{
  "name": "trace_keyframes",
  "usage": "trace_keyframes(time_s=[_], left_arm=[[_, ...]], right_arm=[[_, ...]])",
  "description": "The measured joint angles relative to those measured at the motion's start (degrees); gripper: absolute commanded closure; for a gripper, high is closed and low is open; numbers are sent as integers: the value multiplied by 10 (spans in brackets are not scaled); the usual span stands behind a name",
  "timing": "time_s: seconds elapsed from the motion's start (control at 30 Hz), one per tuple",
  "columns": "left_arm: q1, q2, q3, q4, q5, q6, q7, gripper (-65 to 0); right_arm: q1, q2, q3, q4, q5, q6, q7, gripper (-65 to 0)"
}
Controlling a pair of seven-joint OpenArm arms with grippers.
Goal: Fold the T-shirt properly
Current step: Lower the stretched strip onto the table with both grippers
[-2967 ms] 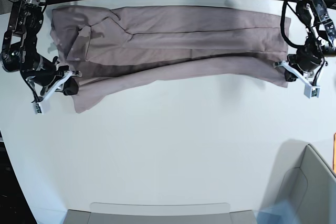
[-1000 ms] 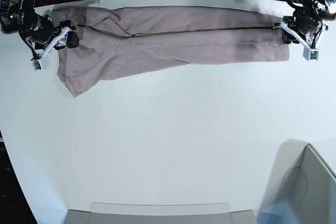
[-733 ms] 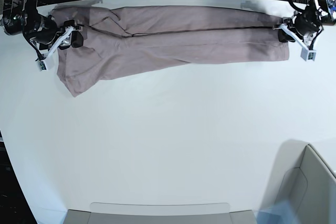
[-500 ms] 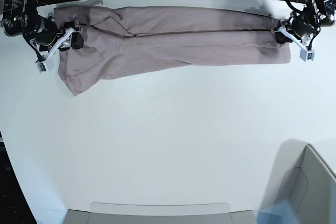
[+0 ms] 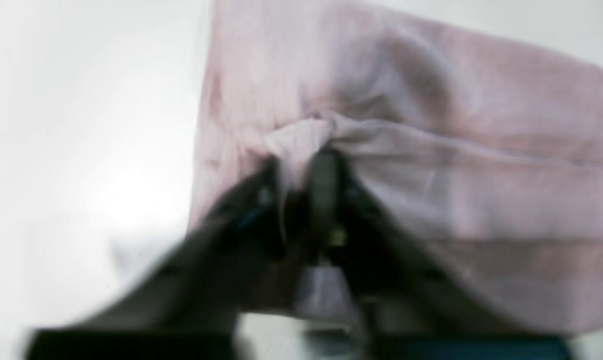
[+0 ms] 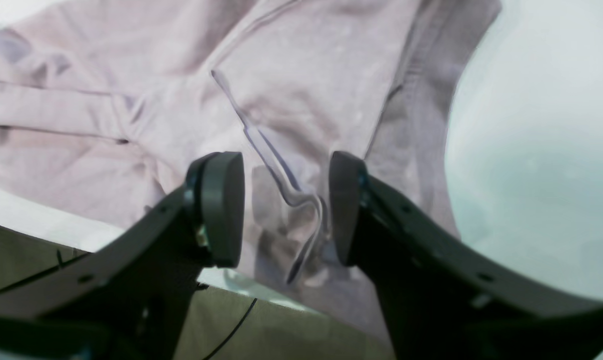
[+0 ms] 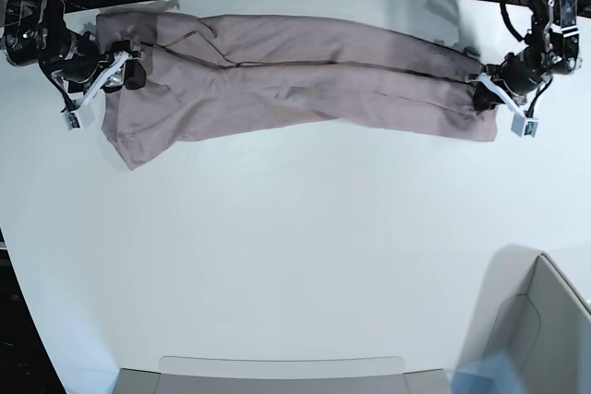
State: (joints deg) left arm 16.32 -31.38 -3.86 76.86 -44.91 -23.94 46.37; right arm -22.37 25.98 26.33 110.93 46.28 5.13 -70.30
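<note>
T-shirt (image 7: 295, 80) hem pinched by left gripper (image 5: 301, 165); right gripper (image 6: 286, 205) spread.

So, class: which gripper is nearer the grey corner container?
Left. The left gripper pinches the mauve-pink cotton T-shirt's end on the grey container's side; the right gripper is at the far end.
</note>
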Motion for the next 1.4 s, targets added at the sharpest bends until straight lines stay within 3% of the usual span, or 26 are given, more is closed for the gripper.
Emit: trace_keyframes(time_s=[0.1,0.17,0.23,0.37,0.6,0.93,1.03,1.3,1.33,1.4], left_arm=[[-5,1,2,-17,-14,-32,-3,0],[-3,-3,-6,-23,-17,-103,10,0],[4,0,-51,-26,-21,-150,42,0],[16,17,-166,-24,-17,-182,82,0],[8,10,-267,-5,27,-162,144,0],[3,66,-344,183,38,-160,257,0],[6,81,-344,195,39,-160,264,0],[9,77,-345,156,44,-160,261,0],[10,77,-345,155,44,-160,262,-10],[11,77,-345,155,45,-160,265,-131]], right_arm=[[8,0,2,0,0,0,2,-283],[8,0,6,0,0,0,2,-283],[9,-3,18,0,2,0,0,-283],[31,-38,43,0,2,0,2,-283],[32,-52,55,0,1,0,0,-283],[33,-54,55,0,0,0,0,-283],[33,-54,55,0,0,0,0,-283],[33,-54,55,0,0,0,0,-283],[33,-54,55,0,0,0,0,-283],[33,-54,55,0,0,0,0,-283]])
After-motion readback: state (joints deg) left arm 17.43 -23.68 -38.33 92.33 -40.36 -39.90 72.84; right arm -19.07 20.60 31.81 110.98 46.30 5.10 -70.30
